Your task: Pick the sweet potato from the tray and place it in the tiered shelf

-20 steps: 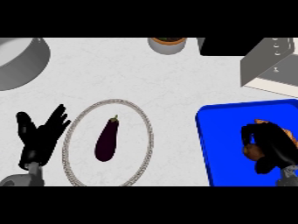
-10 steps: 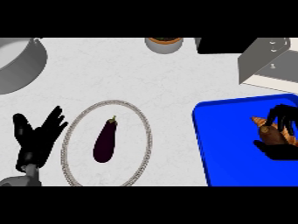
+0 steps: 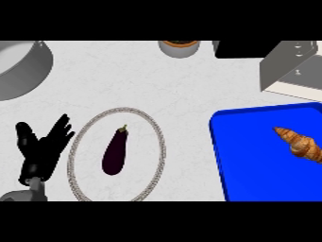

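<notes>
The orange-brown sweet potato (image 3: 300,145) lies free on the blue rectangular tray (image 3: 254,156) by the table's right edge, its long axis slanting far-left to near-right. The black left hand (image 3: 41,150) rests open near the left edge, well apart. The right hand is out of view but likely nearer.

The tray (image 3: 254,160) is bright blue, the sweet potato (image 3: 300,145) orange-brown. The eggplant (image 3: 115,151) is deep purple, nearly black, and the counter (image 3: 156,80) is pale grey, faintly marbled.

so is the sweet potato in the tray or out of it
In the tray: the sweet potato lies flat on the blue tray, toward its right side, and no hand touches it.
</notes>
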Controlling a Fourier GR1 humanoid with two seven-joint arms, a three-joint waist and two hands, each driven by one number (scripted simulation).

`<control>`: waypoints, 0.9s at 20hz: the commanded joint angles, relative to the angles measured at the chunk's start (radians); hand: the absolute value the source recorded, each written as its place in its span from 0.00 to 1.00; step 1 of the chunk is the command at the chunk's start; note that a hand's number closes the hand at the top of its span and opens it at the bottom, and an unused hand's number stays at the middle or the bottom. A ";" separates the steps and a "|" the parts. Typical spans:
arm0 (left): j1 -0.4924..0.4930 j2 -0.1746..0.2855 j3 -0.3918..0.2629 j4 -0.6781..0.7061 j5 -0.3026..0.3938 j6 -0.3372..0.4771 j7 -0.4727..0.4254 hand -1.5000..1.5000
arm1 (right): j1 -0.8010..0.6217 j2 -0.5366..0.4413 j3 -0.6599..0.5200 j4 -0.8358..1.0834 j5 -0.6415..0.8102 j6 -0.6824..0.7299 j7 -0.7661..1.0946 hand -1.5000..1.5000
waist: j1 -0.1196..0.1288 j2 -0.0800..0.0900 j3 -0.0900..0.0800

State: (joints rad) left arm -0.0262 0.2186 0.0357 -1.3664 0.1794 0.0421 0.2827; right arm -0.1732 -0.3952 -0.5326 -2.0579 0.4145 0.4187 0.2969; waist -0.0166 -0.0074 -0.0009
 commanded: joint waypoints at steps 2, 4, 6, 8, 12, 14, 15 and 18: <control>-0.027 0.049 0.053 0.040 0.023 -0.049 0.010 0.50 | -0.096 -0.113 -0.118 -0.030 -0.130 0.076 0.179 1.00 | 0.013 0.006 0.000; 0.047 0.010 0.008 -0.032 -0.002 -0.033 -0.008 0.50 | -0.138 -0.186 -0.205 0.022 -0.222 0.112 0.220 1.00 | 0.014 0.004 0.000; -0.010 0.016 0.024 0.044 0.006 -0.052 -0.029 0.50 | -0.295 -0.285 -0.191 0.193 -0.223 0.086 0.259 1.00 | 0.023 0.008 0.000; 0.016 -0.045 -0.047 -0.032 -0.039 0.001 0.011 0.50 | -0.345 -0.327 -0.164 0.282 -0.180 0.049 0.248 1.00 | 0.032 0.009 0.000; -0.014 -0.016 -0.003 0.003 -0.024 -0.017 0.016 0.50 | -0.441 -0.440 -0.152 0.481 -0.178 0.026 0.196 1.00 | 0.033 0.010 0.000; -0.026 -0.068 -0.029 -0.006 -0.052 0.038 0.035 0.50 | -0.410 -0.466 -0.175 0.505 -0.185 0.030 0.154 1.00 | 0.024 0.009 0.001; 0.003 -0.013 -0.003 -0.011 -0.026 -0.031 0.027 0.50 | -0.469 -0.472 -0.092 0.532 -0.153 -0.008 0.156 1.00 | 0.031 0.009 0.000; -0.049 0.001 0.047 0.090 -0.004 -0.064 -0.044 0.50 | -0.478 -0.534 -0.110 0.724 -0.146 -0.004 0.029 1.00 | 0.028 0.012 0.000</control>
State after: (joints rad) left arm -0.0465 0.2059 0.0476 -1.3492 0.1565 0.0148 0.2777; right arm -0.6103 -0.8702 -0.6697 -1.5006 0.2430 0.4404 0.4164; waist 0.0117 0.0001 0.0013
